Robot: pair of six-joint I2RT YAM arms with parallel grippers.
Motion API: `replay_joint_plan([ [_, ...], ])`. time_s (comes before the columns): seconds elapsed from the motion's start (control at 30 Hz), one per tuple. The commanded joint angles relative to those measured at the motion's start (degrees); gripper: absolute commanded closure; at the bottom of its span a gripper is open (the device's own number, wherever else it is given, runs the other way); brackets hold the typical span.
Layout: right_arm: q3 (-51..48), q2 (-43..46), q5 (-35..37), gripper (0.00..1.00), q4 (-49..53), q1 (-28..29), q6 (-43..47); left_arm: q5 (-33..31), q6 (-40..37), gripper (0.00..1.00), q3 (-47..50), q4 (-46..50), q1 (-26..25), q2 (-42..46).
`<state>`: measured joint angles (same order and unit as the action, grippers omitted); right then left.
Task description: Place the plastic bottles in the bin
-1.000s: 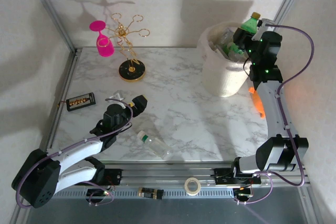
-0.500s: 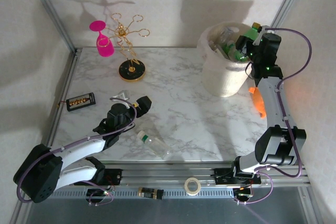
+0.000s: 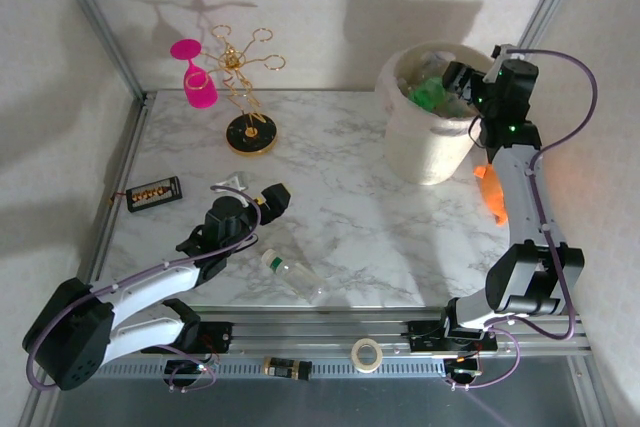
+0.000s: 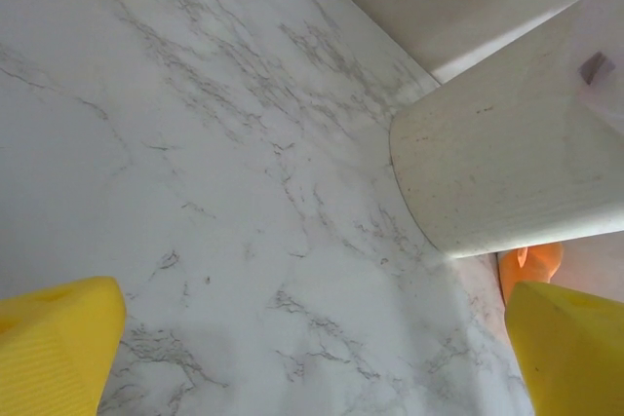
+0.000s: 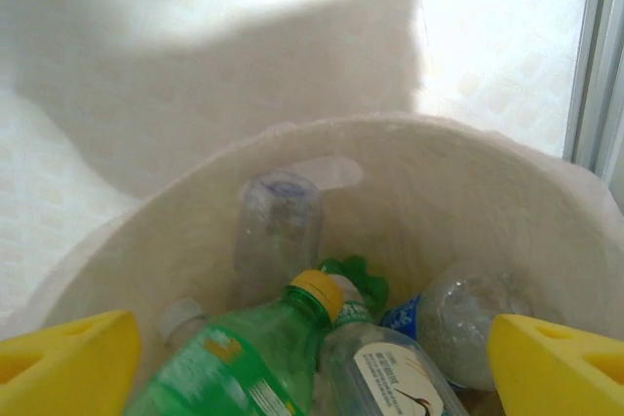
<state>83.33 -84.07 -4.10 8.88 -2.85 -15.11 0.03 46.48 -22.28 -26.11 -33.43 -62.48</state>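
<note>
The bin (image 3: 428,152) is a cream-white bucket at the back right, holding several plastic bottles (image 3: 430,94). My right gripper (image 3: 462,81) hovers over its rim, open, with its fingers wide apart. In the right wrist view a green bottle with a yellow cap (image 5: 255,350) lies blurred below the right gripper (image 5: 312,377), on top of clear bottles (image 5: 278,226) inside the bin (image 5: 468,192). One clear bottle (image 3: 293,275) lies on the table near the front edge. My left gripper (image 3: 271,199) is open, just up and left of it. In the left wrist view the left gripper (image 4: 312,358) has only marble between its fingers, and the bin's wall (image 4: 507,163) stands ahead.
An orange figure (image 3: 490,193) sits right of the bin, also seen as an orange figure (image 4: 529,265) behind the bin. A pink wine glass (image 3: 196,77) hangs on a gold rack (image 3: 248,107) at the back left. A small black box (image 3: 153,193) lies left. A tape roll (image 3: 367,354) rests on the front rail.
My right gripper lowered over the bin and opened, and the green bottle it held dropped in among the others. The left arm shifted slightly to the right.
</note>
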Motion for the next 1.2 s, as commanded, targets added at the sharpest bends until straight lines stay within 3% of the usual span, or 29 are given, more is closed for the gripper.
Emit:
replay_joint_plan([
  [0.0,2.8,3.4,0.0,0.01,0.1,0.1,0.9,-1.5,-0.4,0.0,-2.3,3.0,-0.7,1.7],
  [0.13,1.1,6.1,0.3,0.01,0.0,2.7,2.1,-1.5,0.4,0.0,-3.1,6.5,-0.9,3.2],
  [0.5,-6.8,12.9,2.6,0.01,-4.0,17.6,3.8,1.6,5.2,0.0,-6.8,30.8,-2.2,15.0],
  [0.77,-11.1,12.3,6.1,0.01,-6.9,26.6,4.1,3.6,12.1,0.0,-3.5,46.4,-7.4,20.5],
  [1.17,-14.9,11.1,9.0,0.01,-5.8,28.7,4.8,5.0,23.7,0.0,1.5,52.4,-14.5,21.5],
])
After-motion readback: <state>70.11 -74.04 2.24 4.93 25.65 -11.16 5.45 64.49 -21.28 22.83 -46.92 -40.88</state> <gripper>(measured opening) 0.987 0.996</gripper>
